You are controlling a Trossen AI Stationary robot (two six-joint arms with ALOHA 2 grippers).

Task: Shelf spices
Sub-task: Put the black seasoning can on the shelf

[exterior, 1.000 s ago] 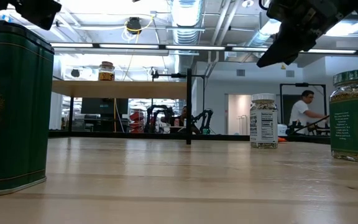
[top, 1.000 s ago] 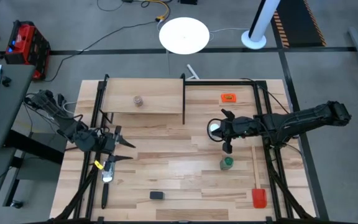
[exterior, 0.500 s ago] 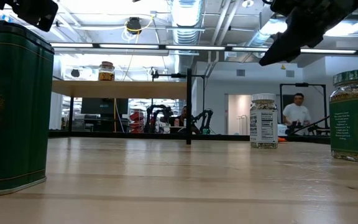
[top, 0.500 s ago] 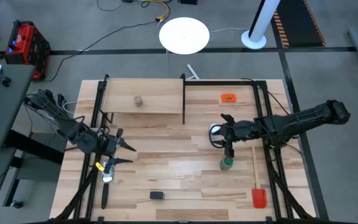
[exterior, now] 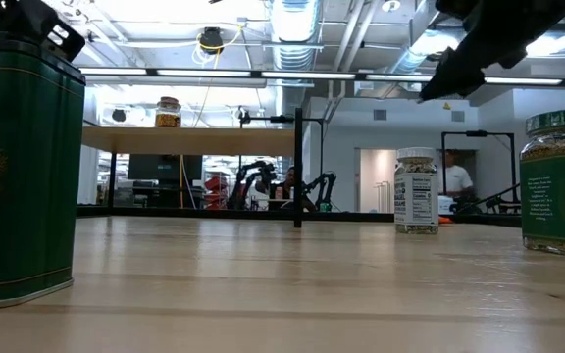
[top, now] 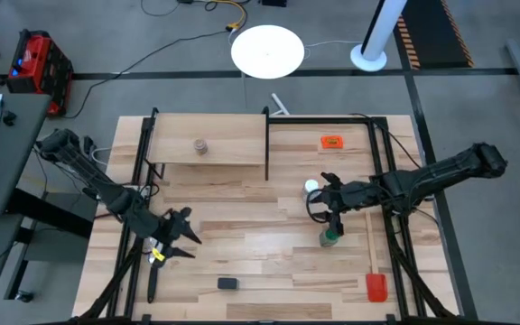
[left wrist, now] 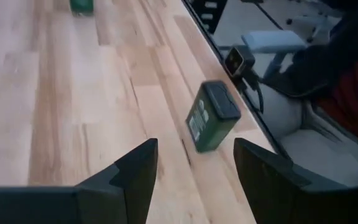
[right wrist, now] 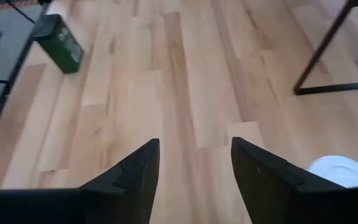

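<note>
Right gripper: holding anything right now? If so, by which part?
Nothing. The right gripper is open and empty, between the white-lidded jar and the green-lidded jar.

Two dark, near-black jointed arms showing, slim segmented links. Left arm point(top: 88, 176) carrying black cable loops near far-left base, yellow marking by wrist. Right arm point(top: 422, 178) bulkier at shoulder end. Gripper fingers point(left wrist: 135, 168) showing matte black, angular, tapering; same on right point(right wrist: 263, 168).

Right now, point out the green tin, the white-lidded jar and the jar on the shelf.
green tin point(left wrist: 209, 123): left wrist view, on its label side.
white-lidded jar point(exterior: 417, 190): low view, on its label.
jar on the shelf point(exterior: 168, 113): low view, on its glass body.
</note>
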